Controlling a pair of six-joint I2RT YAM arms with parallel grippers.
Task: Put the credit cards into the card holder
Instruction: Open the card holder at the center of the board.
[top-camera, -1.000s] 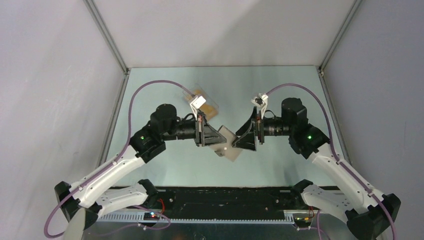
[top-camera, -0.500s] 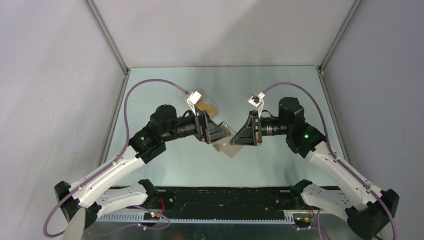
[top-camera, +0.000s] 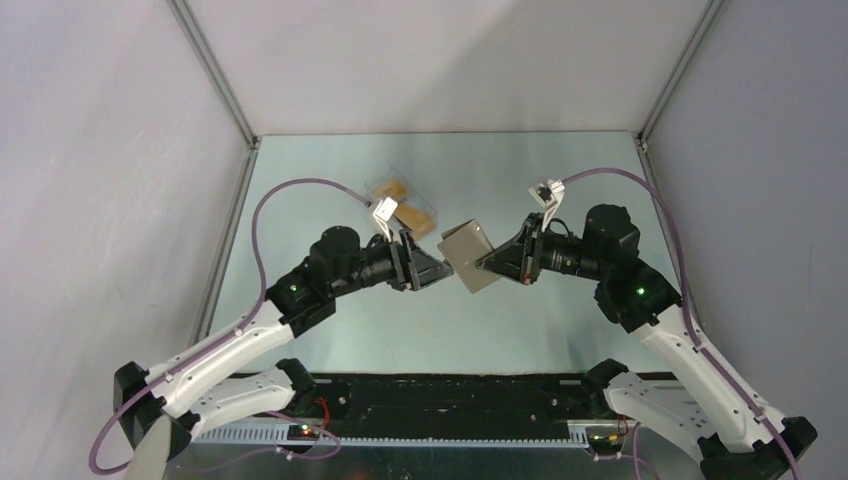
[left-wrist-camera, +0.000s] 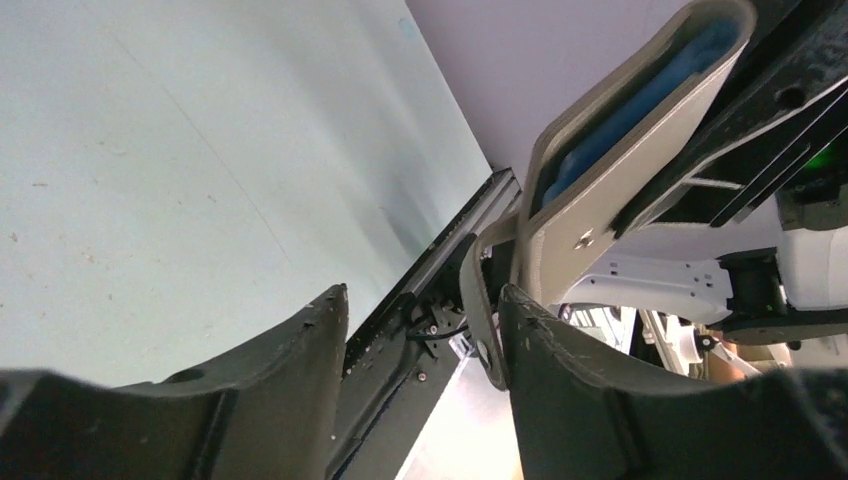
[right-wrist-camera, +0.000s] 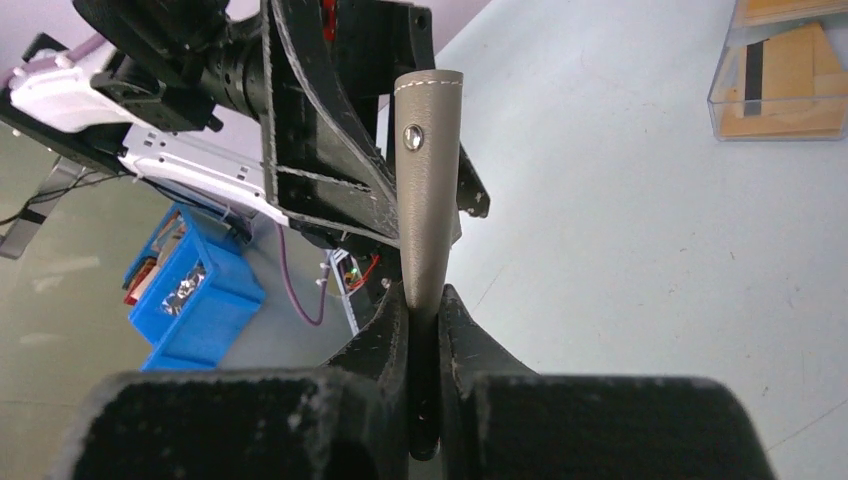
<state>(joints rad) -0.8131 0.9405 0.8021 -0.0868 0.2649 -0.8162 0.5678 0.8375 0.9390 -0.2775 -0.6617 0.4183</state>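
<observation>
Grey-taupe card holder (top-camera: 468, 252) sits clenched in the right pincer (right-wrist-camera: 426, 316); the left pincer (left-wrist-camera: 422, 300) gapes just beside it.

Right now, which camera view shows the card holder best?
The top external view: the card holder shows nearly its whole flat grey face, with the right gripper shut on one edge. The right wrist view shows it edge-on, with its snap stud. The left wrist view shows only one end, blue inside.

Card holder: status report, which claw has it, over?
Right claw shut on card holder, held aloft. Left claw open, alongside holder's edge. Credit cards in clear box, far side. Nothing in the way.
</observation>
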